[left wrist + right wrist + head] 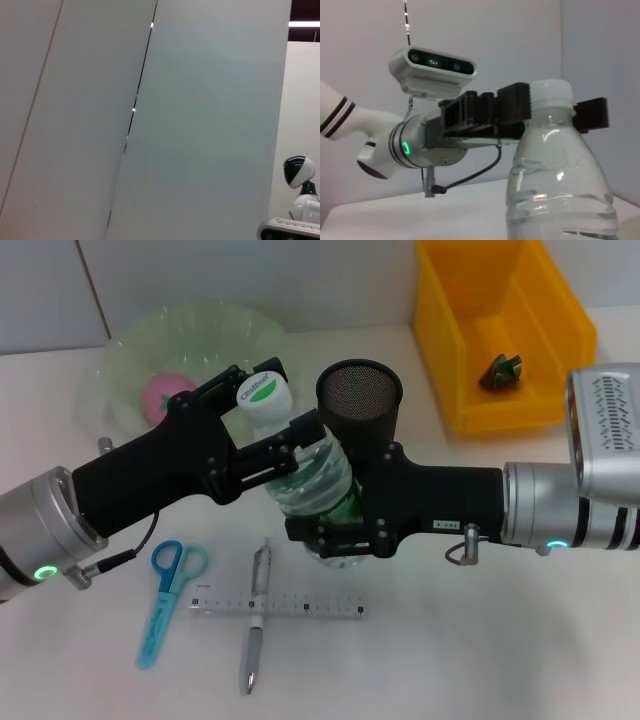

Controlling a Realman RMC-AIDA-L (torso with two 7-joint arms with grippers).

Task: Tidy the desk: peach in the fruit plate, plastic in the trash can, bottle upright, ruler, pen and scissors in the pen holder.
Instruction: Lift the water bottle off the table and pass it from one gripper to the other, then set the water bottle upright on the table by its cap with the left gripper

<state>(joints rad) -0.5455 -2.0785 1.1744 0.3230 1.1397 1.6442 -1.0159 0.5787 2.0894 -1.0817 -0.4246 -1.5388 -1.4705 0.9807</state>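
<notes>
- The bottle [318,490] is held up in the middle of the head view, above the white surface [480,640]. It is clear with a white cap [263,395], and it leans a little toward the upper left of the frame.
- The left claw [262,435] reaches in from the lower left of the frame. Its black fingers [290,445] sit on both sides of the bottle's neck, just under the cap. I cannot tell if they press on it.
- The right claw [335,525] reaches in from the right edge of the frame. It is closed around the lower part of the bottle.
- In the right wrist view the bottle [559,175] is close up, and the left claw [525,112] is at its neck.
- The black mesh pen holder [359,405] stands just behind the bottle, partly behind the right arm.
- The pink peach [163,395] lies in the clear green fruit plate [200,330] in the upper left of the frame.
- The yellow trash can [500,330] is in the upper right, with a small dark green thing [502,370] inside.
- The blue scissors [168,600], the clear ruler [280,606] and the silver pen [256,620] lie flat near the bottom of the frame. The pen lies across the ruler.
</notes>
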